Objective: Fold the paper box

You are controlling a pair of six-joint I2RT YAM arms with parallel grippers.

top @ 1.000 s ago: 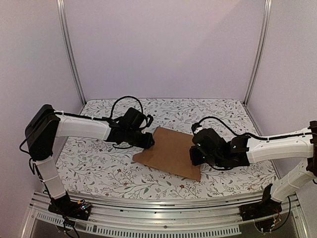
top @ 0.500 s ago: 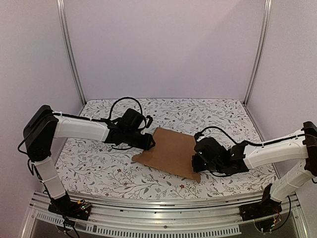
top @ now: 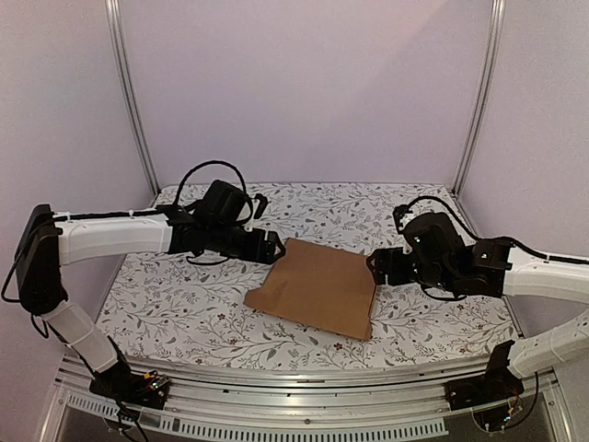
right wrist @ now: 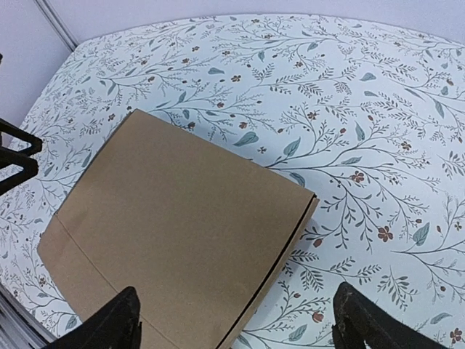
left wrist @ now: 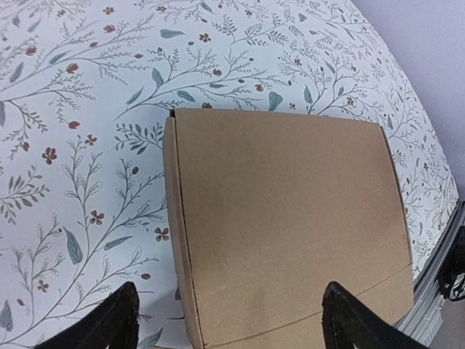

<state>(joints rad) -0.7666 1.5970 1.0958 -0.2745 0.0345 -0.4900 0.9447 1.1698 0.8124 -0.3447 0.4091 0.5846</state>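
The paper box [top: 315, 287] is a flat, closed brown cardboard mailer lying on the flowered tabletop, lid down. It fills the middle of the left wrist view [left wrist: 283, 218] and the lower left of the right wrist view [right wrist: 174, 233]. My left gripper [top: 270, 247] hovers at the box's far left corner, jaws wide apart with nothing between them [left wrist: 229, 320]. My right gripper [top: 375, 267] is raised at the box's far right corner, also open and empty [right wrist: 236, 320]. Neither gripper touches the box.
The floral table cover [top: 184, 304] spreads all round the box. Plain walls with metal posts [top: 129, 101] close the sides and back. A metal rail [top: 304, 387] runs along the near edge by the arm bases.
Both grippers opened and drew back from the box: the left one left its left edge, the right one rose from the near right part to the far right corner. The box lies flat.
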